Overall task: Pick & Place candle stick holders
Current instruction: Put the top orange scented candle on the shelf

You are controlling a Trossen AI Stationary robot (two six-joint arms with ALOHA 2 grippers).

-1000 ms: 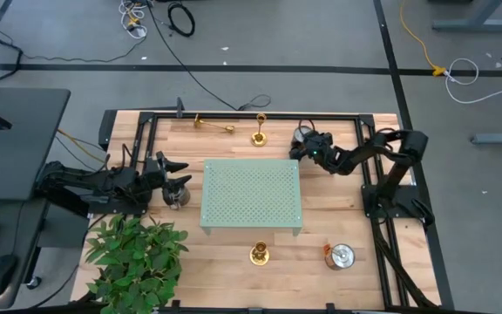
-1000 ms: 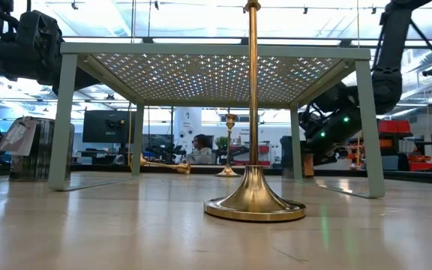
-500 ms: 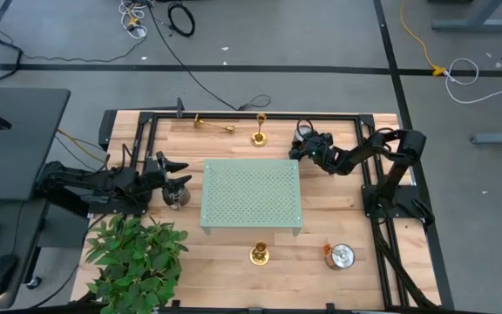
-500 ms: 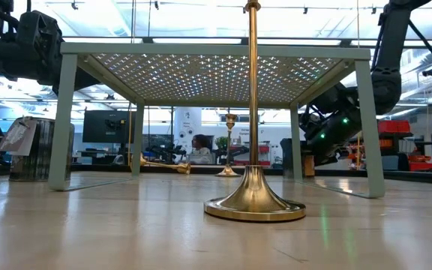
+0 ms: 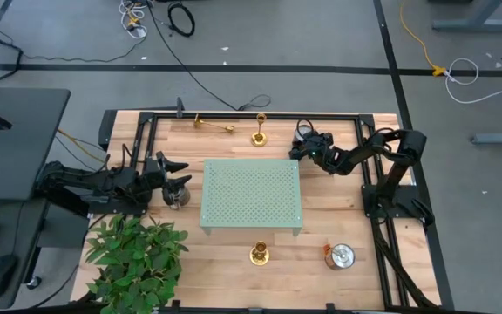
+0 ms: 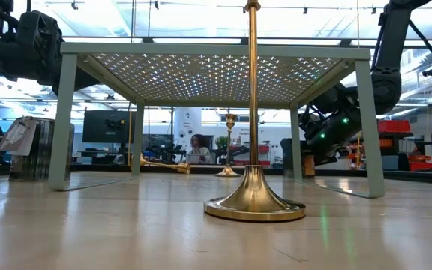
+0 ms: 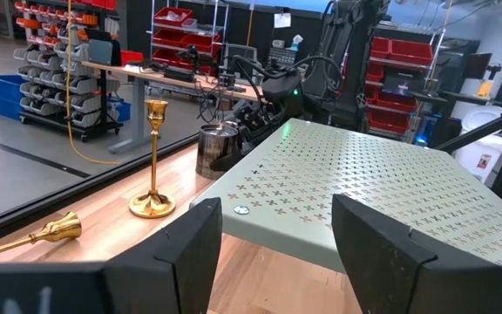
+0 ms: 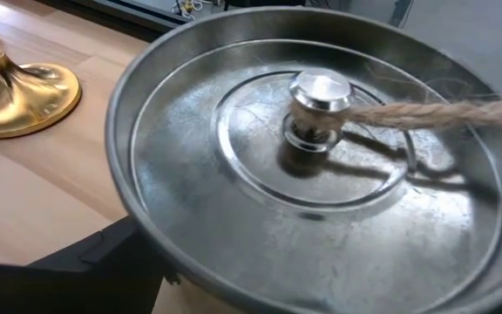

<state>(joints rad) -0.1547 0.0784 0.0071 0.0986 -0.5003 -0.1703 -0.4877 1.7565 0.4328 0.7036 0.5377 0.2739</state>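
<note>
Three gold brass candle stick holders are on the wooden table. One stands near the front edge [image 5: 259, 254] [image 6: 254, 150]. One stands at the far edge [image 5: 259, 135] [image 7: 153, 157], and its base shows in the right wrist view [image 8: 16, 92]. One lies on its side at the far left [image 5: 212, 124] [image 7: 33, 235]. My right gripper [image 5: 306, 142] [image 6: 327, 126] is open, low over a round metal tin [image 8: 321, 174] to the right of the far upright holder. My left gripper [image 5: 181, 173] [image 7: 277, 253] is open and empty at the left of the green stand. My right gripper has one finger [image 8: 85, 262] showing below the tin's rim [image 8: 146, 227]. The tin hides the other finger. I cannot tell whether either finger touches the tin. My left gripper touches nothing.
A green perforated stand [image 5: 251, 196] [image 6: 216, 51] on four legs fills the table's middle. A second tin [image 5: 177, 196] stands beside my left gripper, and a third with a tag [image 5: 342, 255] is at the front right. A leafy plant [image 5: 133, 257] covers the front left corner.
My right gripper has stayed over the tin by the far upright holder. The candle stick holders have stayed where they were.
</note>
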